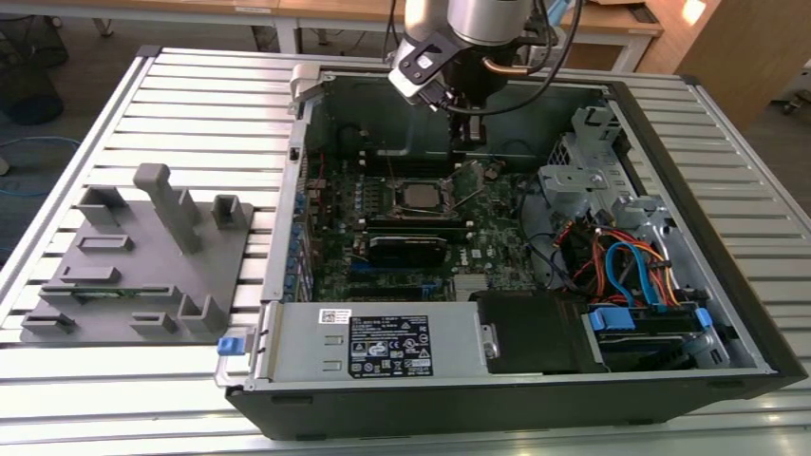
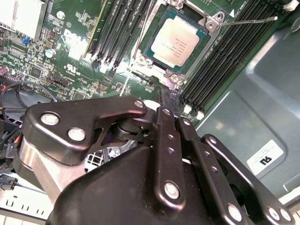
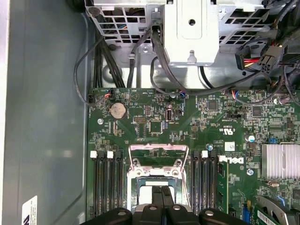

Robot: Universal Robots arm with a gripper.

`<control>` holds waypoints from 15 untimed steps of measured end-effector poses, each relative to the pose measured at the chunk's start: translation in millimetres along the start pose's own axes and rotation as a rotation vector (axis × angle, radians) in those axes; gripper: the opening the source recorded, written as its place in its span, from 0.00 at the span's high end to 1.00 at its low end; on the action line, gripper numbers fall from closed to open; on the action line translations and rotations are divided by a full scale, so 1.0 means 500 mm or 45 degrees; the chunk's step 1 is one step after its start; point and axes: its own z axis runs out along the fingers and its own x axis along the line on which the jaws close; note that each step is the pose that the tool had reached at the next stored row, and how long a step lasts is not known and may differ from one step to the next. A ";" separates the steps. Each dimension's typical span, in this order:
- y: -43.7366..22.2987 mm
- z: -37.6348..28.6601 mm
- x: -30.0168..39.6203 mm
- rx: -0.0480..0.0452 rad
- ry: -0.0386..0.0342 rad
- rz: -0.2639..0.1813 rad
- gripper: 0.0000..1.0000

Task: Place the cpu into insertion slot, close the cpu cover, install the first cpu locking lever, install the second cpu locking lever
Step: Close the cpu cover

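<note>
In the exterior view we saw the chip (image 1: 416,196) lying flat, metal face up, in the socket (image 1: 419,211) on the green board (image 1: 488,252) inside an open computer case (image 1: 507,404). The case sat on a slatted table (image 1: 190,104). The gripper (image 1: 472,133) hung just beyond the socket, near the case's far wall. A thin lever (image 1: 465,195) stood slanted beside the chip. A grey rack (image 1: 140,275) lay on the table at the exterior view's left. A labelled metal box (image 1: 380,347) closed the near side, and a drive cage (image 1: 576,180) with orange and blue cables (image 1: 621,266) crowded the exterior view's right.

In the second wrist view the chip (image 2: 177,40) was almost square, so it had no clear long axis. Its edges ran parallel to the memory slots (image 2: 117,33) on either side. A silvery socket base framed it. The lever (image 2: 248,20) reached out from one corner across the neighbouring slots. The gripper (image 2: 166,93) had its fingers together, tips just beside the socket's rim; we could not tell whether they touched it.

In the first wrist view the gripper (image 3: 161,199) showed two fingers pressed side by side with nothing between them, hiding part of the socket (image 3: 157,174). The open metal cover stood at the socket's far edge. Beyond lay a coin battery (image 3: 117,110), loose cables (image 3: 117,61) and a finned heat sink (image 3: 280,161).
</note>
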 end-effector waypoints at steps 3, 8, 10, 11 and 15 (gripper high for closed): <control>0.001 0.000 0.000 0.000 0.0000 0.000 0.90; 0.003 0.000 0.000 0.000 0.0000 0.000 0.90; 0.005 0.000 0.000 0.000 0.0000 0.000 0.90; 0.005 0.000 0.000 0.000 0.0000 0.000 0.90; 0.008 0.000 0.000 0.000 0.0000 0.000 0.90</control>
